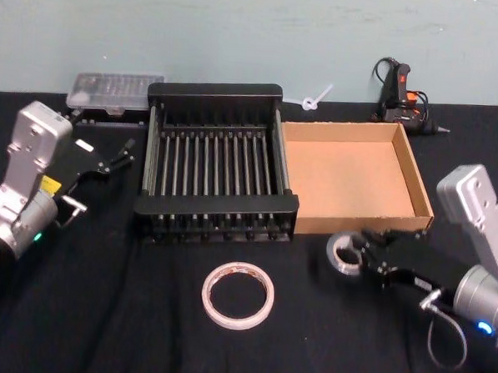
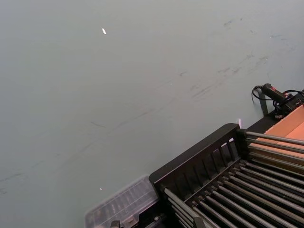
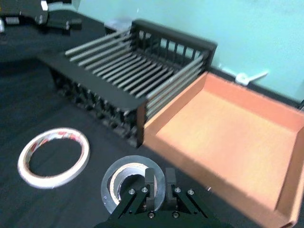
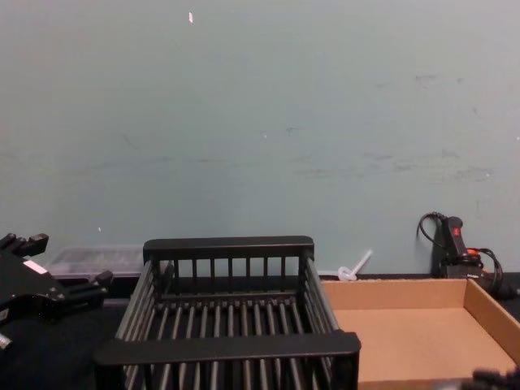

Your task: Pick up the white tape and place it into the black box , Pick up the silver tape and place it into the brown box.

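Right gripper [image 3: 156, 183] pinches the silver tape's [image 3: 124, 180] near wall, fingers narrow, beside the brown box [image 3: 228, 142] for loading.

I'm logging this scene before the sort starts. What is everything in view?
white tape: one, white, on the cloth in front of the black box.
silver tape: one, grey, before the brown box, right tool's fingers on its wall.
black box: one, black, table centre.
brown box: one, tan, beside the black box.
clear case: one, back left.
glue gun: one, black, back right.
left tool: raised, left of the black box.
right tool: at the silver tape.
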